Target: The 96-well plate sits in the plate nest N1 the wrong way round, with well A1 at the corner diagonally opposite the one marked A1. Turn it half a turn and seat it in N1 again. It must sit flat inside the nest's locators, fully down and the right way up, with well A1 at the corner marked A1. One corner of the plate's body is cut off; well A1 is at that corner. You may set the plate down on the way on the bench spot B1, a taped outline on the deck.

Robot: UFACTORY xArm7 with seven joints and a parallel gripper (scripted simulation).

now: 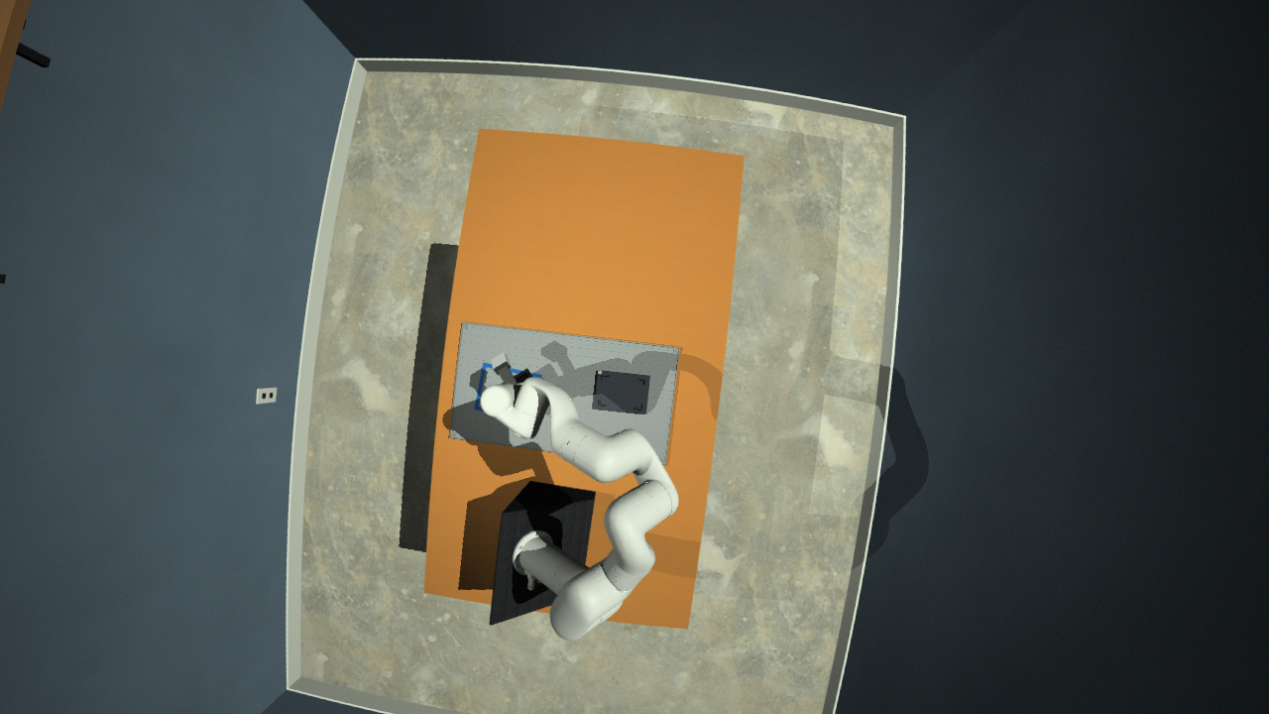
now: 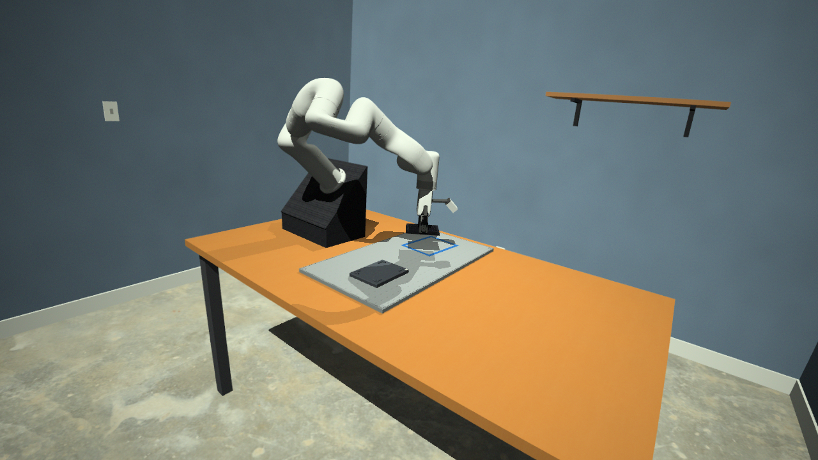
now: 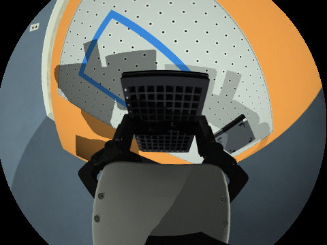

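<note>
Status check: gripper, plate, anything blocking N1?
Gripper shut on the dark gridded 96-well plate. Plate held above the blue taped outline B1. Dark nest N1 vacant, path unobstructed.
</note>
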